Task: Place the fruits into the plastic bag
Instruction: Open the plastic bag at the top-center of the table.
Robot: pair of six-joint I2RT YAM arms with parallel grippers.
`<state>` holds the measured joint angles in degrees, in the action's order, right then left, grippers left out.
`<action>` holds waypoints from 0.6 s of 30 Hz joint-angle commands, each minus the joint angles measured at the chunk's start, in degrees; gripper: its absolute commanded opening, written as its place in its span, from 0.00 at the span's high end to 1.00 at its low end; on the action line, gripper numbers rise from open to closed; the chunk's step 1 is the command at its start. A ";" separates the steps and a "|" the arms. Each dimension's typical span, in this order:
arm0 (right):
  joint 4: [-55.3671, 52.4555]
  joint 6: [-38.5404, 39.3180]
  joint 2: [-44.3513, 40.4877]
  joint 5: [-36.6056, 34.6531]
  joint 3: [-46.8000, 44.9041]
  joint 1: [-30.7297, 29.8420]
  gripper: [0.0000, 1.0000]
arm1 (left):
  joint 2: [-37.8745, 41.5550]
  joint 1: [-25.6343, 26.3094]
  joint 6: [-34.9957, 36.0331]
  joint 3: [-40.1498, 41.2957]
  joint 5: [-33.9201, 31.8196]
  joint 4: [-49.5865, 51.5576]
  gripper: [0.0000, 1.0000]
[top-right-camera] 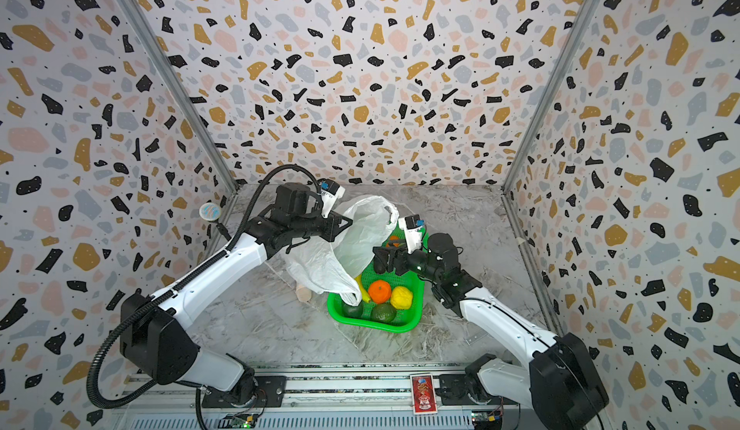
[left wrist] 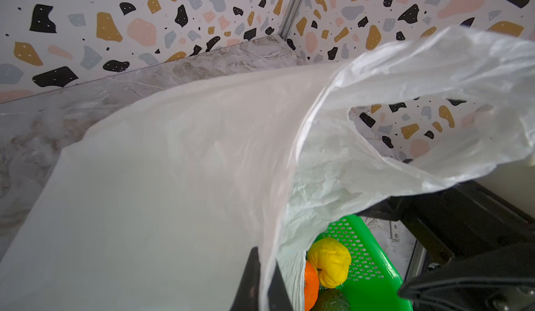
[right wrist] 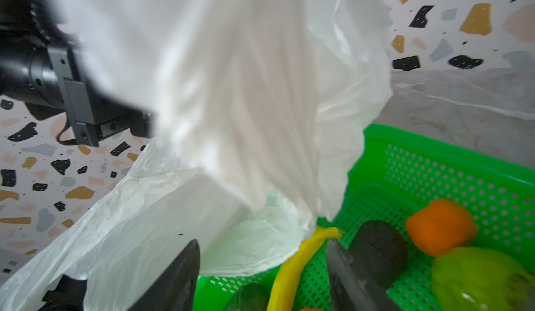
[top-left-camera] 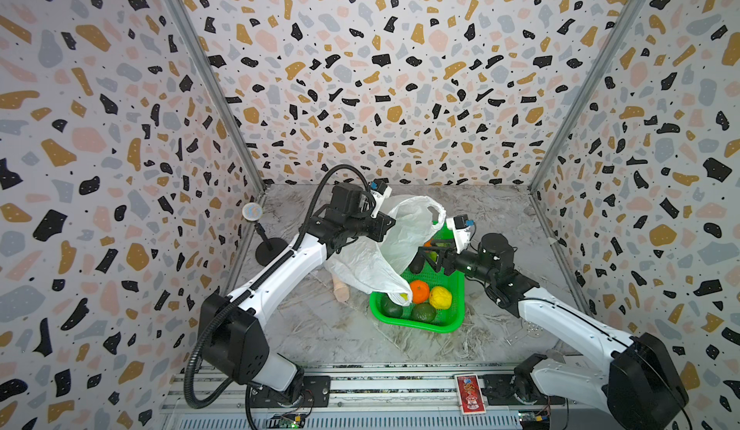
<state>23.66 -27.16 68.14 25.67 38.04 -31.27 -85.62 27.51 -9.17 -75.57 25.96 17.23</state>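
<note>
The left pincer [left wrist: 263, 269] is clenched on the plastic bag [top-left-camera: 380, 260], which hangs from it over the green basket [top-left-camera: 454, 320], while the right pincer [right wrist: 263, 246] stands released just above the banana [right wrist: 292, 263], with the orange [top-left-camera: 419, 291], lemon [top-left-camera: 440, 297] and avocado [top-left-camera: 423, 312] lying in the basket below and beside it.

The left gripper [top-left-camera: 389, 224] holds the white plastic bag [top-left-camera: 376, 260] up above the marble table [top-left-camera: 320, 328], the bag's tip draped into the left side of a green basket [top-left-camera: 456, 308]. An orange [top-left-camera: 419, 291], lemon [top-left-camera: 440, 297], avocado [top-left-camera: 423, 312] and second avocado [top-left-camera: 390, 307] lie inside. The right gripper [top-left-camera: 430, 255] hovers over the far end, jaws apart.
</note>
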 commanded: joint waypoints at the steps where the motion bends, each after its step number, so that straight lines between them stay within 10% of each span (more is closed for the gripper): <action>1: 5.69 -3.50 2.12 2.83 1.14 -0.37 0.31 | 0.92 -0.50 -1.96 -0.76 1.68 -3.41 1.00; 18: 15.50 -10.19 11.17 -3.13 2.92 -0.35 0.42 | 1.77 -2.19 -10.14 -4.22 2.12 -4.70 1.00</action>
<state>34.83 -34.59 78.56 24.40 38.11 -31.57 -85.38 25.76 -16.82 -77.80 26.94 14.76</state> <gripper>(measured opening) 0.591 0.047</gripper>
